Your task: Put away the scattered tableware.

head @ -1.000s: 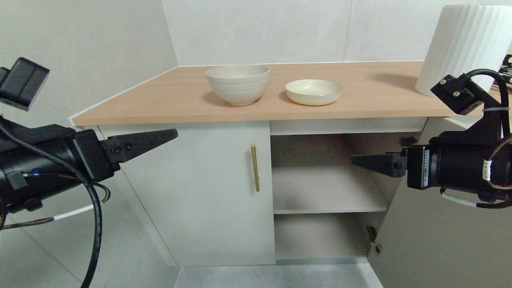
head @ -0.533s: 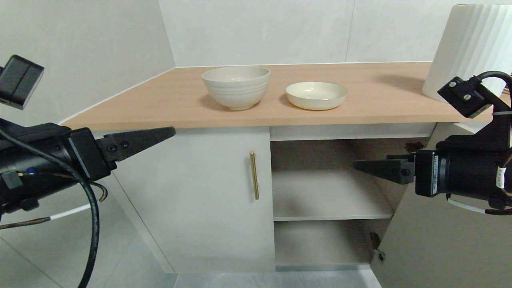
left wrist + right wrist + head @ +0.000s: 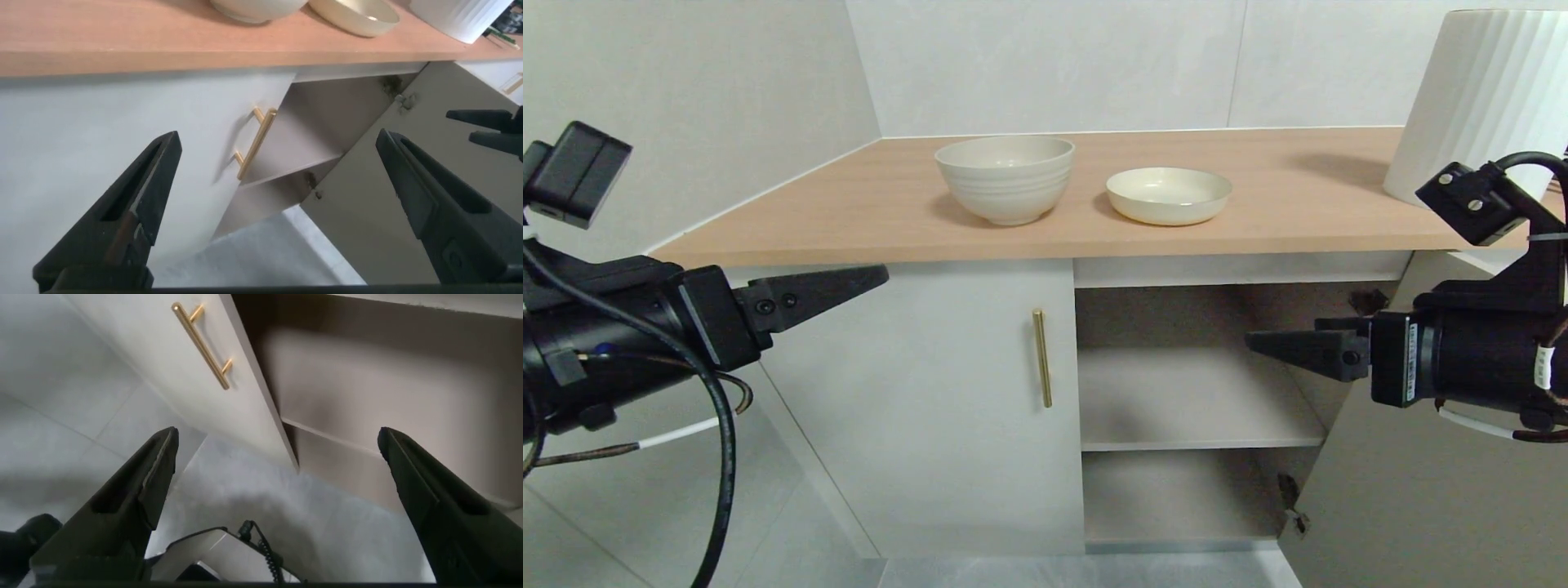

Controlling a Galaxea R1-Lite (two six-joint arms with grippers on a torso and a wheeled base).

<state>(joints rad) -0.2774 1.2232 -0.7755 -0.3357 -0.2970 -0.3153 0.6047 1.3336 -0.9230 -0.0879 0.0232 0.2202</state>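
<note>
Two pieces of tableware stand on the wooden countertop (image 3: 866, 212): a deep ribbed beige bowl (image 3: 1005, 178) (image 3: 253, 6) and, to its right, a shallow cream dish (image 3: 1168, 194) (image 3: 355, 12). My left gripper (image 3: 870, 278) (image 3: 276, 140) hangs open and empty below the counter's front edge, before the closed cabinet door (image 3: 931, 392). My right gripper (image 3: 1254, 343) (image 3: 276, 439) is open and empty too, level with the open compartment's upper shelf (image 3: 1192, 392). Both grippers sit lower than the bowls and apart from them.
The closed door carries a gold bar handle (image 3: 1041, 369) (image 3: 252, 151) (image 3: 203, 345). The right cabinet door (image 3: 1380, 490) stands swung open beneath my right arm. A tall white ribbed object (image 3: 1478, 98) stands at the counter's right end. Walls enclose the counter's back and left.
The head view has shifted a little. My left gripper has stayed where it was. The right arm and both bowls stay where they were.
</note>
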